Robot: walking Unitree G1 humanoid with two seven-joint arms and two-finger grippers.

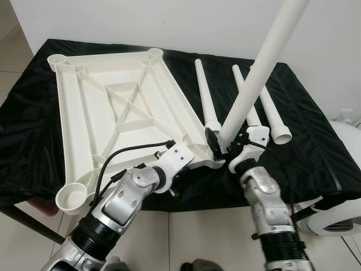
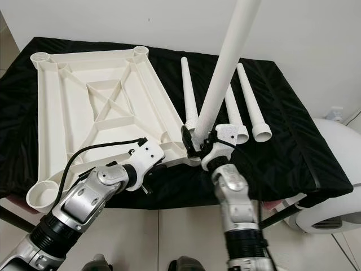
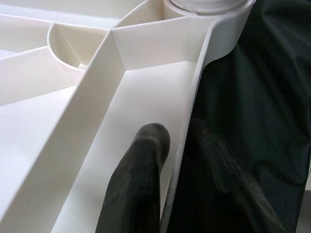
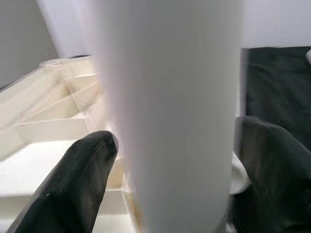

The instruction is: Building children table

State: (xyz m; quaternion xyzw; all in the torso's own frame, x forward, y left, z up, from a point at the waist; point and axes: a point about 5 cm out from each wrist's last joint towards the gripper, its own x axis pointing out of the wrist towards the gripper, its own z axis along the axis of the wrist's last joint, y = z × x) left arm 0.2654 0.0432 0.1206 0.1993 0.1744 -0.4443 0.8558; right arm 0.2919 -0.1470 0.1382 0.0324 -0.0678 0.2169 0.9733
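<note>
A white plastic tabletop lies upside down on the black-covered table, ribs facing up. A long white leg stands in its near right corner socket, leaning up and to the right. My right gripper is open around the base of this leg, a black finger on each side of the tube. My left gripper is shut on the tabletop's near rim, one finger inside the rim and the other outside against the cloth. Three loose legs lie on the cloth beside the tabletop.
An empty round socket overhangs the table's near left edge. The black cloth reaches the table's right edge. A white rounded appliance stands on the tiled floor at the right. A white wall rises close behind the table.
</note>
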